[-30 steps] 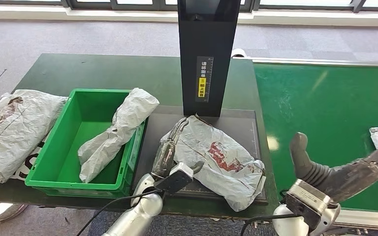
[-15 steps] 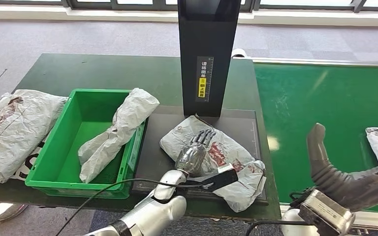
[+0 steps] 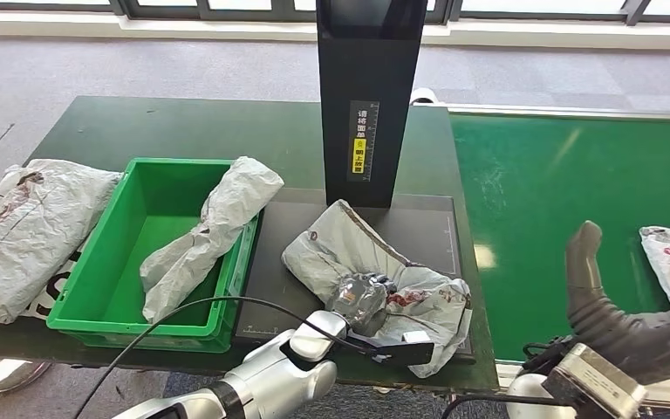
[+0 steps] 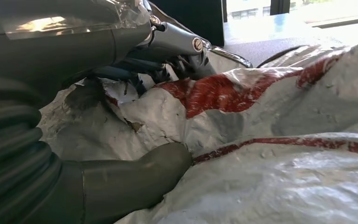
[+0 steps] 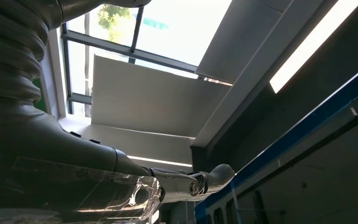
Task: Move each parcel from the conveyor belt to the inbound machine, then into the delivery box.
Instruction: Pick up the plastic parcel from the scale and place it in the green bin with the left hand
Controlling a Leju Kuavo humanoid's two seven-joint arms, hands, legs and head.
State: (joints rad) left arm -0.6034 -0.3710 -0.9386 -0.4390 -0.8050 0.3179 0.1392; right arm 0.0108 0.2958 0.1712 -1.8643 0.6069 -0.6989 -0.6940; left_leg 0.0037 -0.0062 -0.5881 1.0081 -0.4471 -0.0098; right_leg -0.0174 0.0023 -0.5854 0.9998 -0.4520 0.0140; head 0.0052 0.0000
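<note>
My left hand (image 3: 362, 301) is grabbing the crumpled parcel (image 3: 349, 253) at center-bottom of the frame. My right hand (image 3: 654, 327), lower right, holds nothing, thumb up.

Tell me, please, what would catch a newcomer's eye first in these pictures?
Probably the left hand gripping the crumpled grey parcel on the dark scanner plate, below the tall black column. Next, the bright green bin to its left, with a long parcel leaning over its rim.
</note>
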